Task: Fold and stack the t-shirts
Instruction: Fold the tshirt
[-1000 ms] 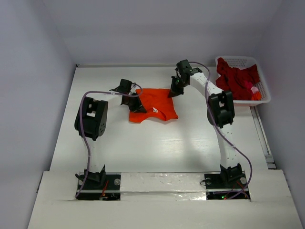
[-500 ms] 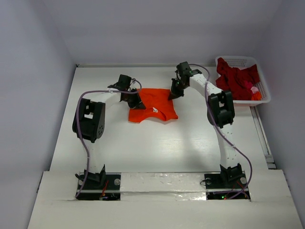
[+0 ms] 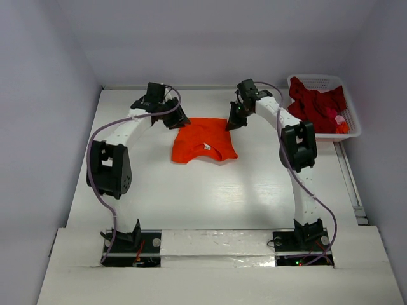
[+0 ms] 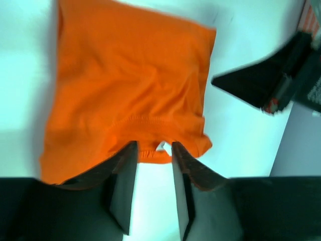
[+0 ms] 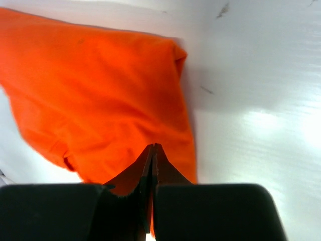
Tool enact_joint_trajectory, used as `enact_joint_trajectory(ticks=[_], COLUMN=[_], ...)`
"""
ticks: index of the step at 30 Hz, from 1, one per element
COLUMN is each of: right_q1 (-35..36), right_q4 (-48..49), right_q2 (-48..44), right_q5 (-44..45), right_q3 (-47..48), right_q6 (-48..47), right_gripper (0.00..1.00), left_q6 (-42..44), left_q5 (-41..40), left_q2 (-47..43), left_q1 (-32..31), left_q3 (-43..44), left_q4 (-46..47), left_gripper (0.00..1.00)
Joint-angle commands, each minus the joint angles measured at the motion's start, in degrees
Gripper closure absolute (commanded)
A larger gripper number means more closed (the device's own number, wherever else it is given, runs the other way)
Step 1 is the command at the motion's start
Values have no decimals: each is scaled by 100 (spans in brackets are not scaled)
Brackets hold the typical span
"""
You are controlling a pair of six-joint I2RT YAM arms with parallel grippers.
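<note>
Left pincer [image 4: 153, 150] narrowly parted; right pincer [image 5: 152, 147] shut over orange t-shirt [image 4: 130, 80]; white label [image 4: 161, 146] unreadable.

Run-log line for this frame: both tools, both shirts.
left tool: open, empty, at far left corner of orange t-shirt | right tool: shut, at its far right corner | dark red t-shirt: in basket
</note>
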Motion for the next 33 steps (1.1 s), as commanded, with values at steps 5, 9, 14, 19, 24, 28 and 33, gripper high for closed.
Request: enact_joint_trajectory(ticks=[5,9,14,19,24,28,33], right_q1=[11,11,11,11,11,11,-41], right_q4=[-186,-274,-38,930,2389,2757,3189], right_q2=[-981,-1359,-2124,-3178,-3899,-4602,-5201], right_q5=[221,370,1430,2725,3682,4808,5643], right_q3=[162,13,-707,-1857,-3149,-3800,-4197], right_q6=[-202,-246,-307,-185,-70,-263,-624], right_gripper=[69,44,0,0,0,0,0], left_q6=[471,655,849,761,778,989,1165], left_q5=[-803,-1539,-2946,-4045,-4705,-5083,-5251], left_q2=[-468,-618,-987,-1496,-1734,-1726,-1612], left_q1=[171,171,276,400,400,400,453], left_q3=[778,981,448,-459,-1057,-1268,-1576], left_q4=[-445,-647,-542,520,1399,1786,2402], left_gripper=[23,1,1,1,1,1,1])
